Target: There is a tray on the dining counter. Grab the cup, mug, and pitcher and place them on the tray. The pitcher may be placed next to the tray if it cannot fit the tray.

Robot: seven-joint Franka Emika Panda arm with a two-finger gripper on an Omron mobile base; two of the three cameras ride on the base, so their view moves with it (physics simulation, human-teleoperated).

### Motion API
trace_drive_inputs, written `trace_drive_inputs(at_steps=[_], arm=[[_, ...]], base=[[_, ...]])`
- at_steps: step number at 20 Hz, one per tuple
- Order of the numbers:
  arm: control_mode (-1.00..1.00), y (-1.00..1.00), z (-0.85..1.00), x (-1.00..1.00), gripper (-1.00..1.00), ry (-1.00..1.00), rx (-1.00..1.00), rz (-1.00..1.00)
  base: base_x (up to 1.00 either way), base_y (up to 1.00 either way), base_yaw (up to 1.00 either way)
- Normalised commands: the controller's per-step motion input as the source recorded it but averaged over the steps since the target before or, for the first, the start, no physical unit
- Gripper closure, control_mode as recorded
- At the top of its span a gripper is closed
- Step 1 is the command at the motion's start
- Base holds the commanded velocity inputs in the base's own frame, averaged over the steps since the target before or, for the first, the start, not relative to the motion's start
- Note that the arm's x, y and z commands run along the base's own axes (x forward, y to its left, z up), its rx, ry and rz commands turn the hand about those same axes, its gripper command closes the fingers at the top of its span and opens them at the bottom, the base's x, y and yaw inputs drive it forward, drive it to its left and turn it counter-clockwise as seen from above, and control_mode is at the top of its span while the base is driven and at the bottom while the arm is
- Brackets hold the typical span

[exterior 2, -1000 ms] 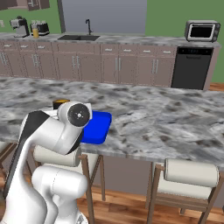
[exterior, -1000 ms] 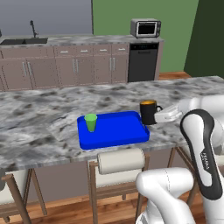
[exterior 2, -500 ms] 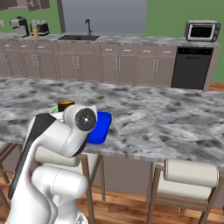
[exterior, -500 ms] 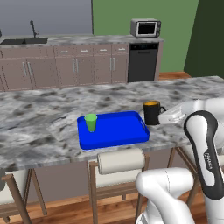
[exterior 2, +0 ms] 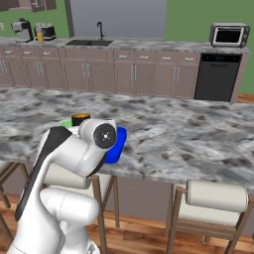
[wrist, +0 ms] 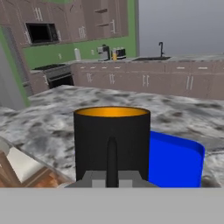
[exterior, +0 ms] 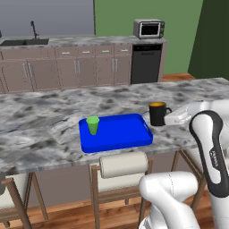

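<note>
- We find no brand, label or readable writing on the mug, the cup, the tray or the appliances behind.
- The mug (exterior: 157, 114) is held upright in the air above the dining counter (exterior: 40, 129), nearer to us than the tray (exterior: 115, 133); its orange inside faces up.
- From the hand view, the mug's (wrist: 112, 142) handle points straight at our camera, with the tray (wrist: 175, 159) to the right of it.
- The gripper (exterior: 166, 120) reaches in level at the mug's handle side; its fingers are closed on the handle.
- The cup (exterior: 92, 125) stands upright on the tray's left part, mouth up.
- The tray's long axis runs along the counter's length.
- A toaster oven (exterior: 149, 28) sits on the far countertop.
</note>
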Motion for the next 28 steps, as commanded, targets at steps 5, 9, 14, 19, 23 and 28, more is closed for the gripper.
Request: trace_drive_inputs(at_steps=[5,9,14,19,23,28], arm=[[-1.00,-0.09,-0.05,0.22,1.00,0.00,0.00,0.00],[-1.00,0.00,-0.16,0.30,1.00,-0.01,0.00,0.01],[-1.00,0.29,-0.23,0.25,1.00,0.00,0.00,0.08],[-1.00,0.27,-0.22,0.26,1.00,0.00,0.00,0.08],[-1.00,0.14,-0.15,0.28,1.00,0.00,0.00,0.08],[-1.00,0.16,-0.14,0.21,1.00,0.00,0.00,0.06]], base=[[0.00,0.00,0.00],[0.00,0.00,0.00],[0.00,0.00,0.00],[0.00,0.00,0.00],[0.00,0.00,0.00],[0.00,0.00,0.00]])
